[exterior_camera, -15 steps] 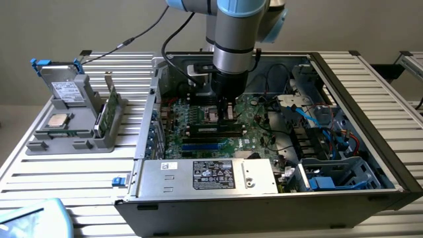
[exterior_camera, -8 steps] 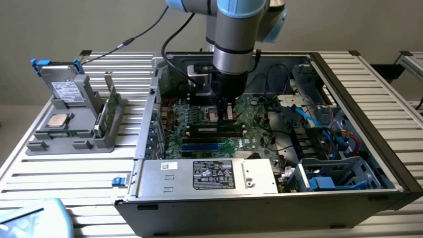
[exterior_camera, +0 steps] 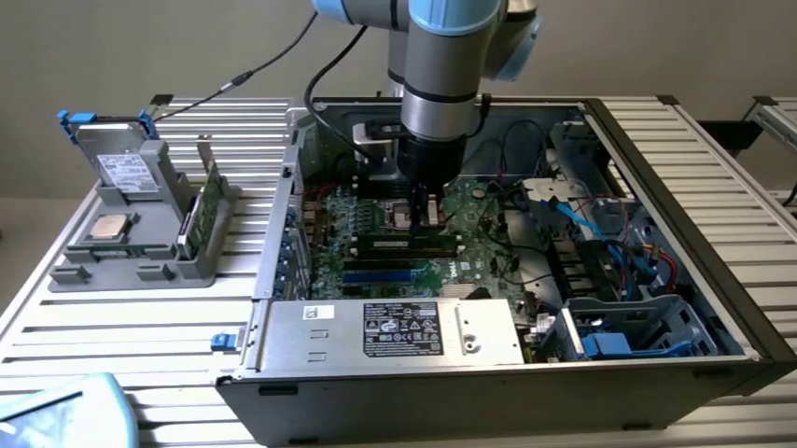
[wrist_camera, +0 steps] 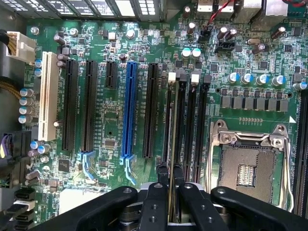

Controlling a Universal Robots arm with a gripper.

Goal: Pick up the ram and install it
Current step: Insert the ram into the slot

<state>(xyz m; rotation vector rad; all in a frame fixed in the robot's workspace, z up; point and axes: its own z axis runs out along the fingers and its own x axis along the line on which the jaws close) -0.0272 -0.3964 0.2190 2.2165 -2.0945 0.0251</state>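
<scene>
1. Arm: silver tube, light-blue caps.
2. Gripper: black. Ram in it shows a green edge.
3. Board: green with fine pale tracing. One blue slot, one white slot, the others black.
4. Case: dark grey shell.
5. Power supply, 6 o'clock of the board in the exterior view: silver, with a black label and white print.
6. Holder, 9 o'clock of the case: grey, with blue clips.
7. Table: pale, striped slats.
8. Cables, 3 o'clock of the board: blue, some red.
</scene>
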